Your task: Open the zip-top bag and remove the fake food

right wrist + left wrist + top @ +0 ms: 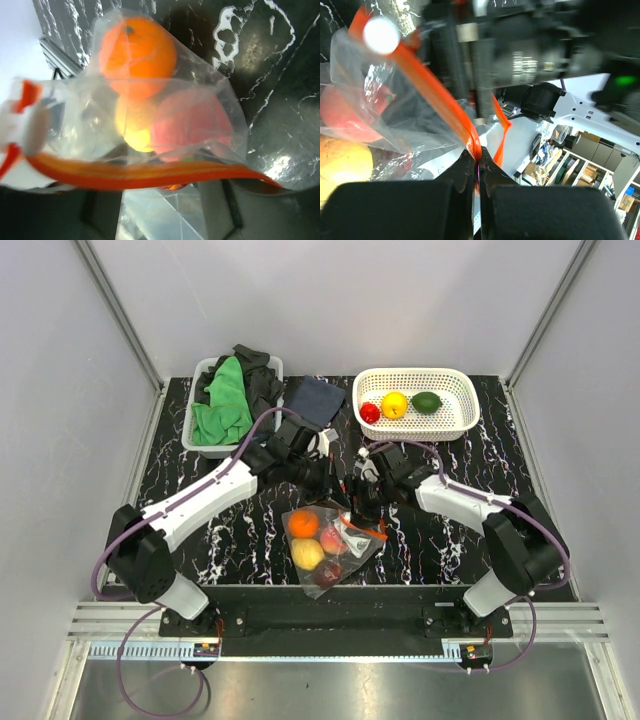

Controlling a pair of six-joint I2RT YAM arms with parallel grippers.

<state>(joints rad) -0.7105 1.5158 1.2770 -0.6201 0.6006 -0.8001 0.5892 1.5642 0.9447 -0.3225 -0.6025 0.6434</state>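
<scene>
The zip-top bag (330,540) lies at the table's front middle, its mouth lifted toward both grippers. Inside it is fake food: an orange (304,524), a yellow piece (308,554), a pink-red one (334,540) and a dark one (328,574). My left gripper (479,162) is shut on the red-orange zip strip (440,95), pinching one lip. In the right wrist view the strip (150,172) runs across in front of my right gripper (160,210). That gripper's jaws stand wide apart with clear film between them. From above, the right gripper (365,498) sits at the bag's mouth.
A white perforated basket (455,420) at the back right holds a red (369,412), a yellow (395,405) and a green (427,402) fruit. A grey bin (190,435) of green and black cloths stands at the back left, a dark blue cloth (315,400) beside it.
</scene>
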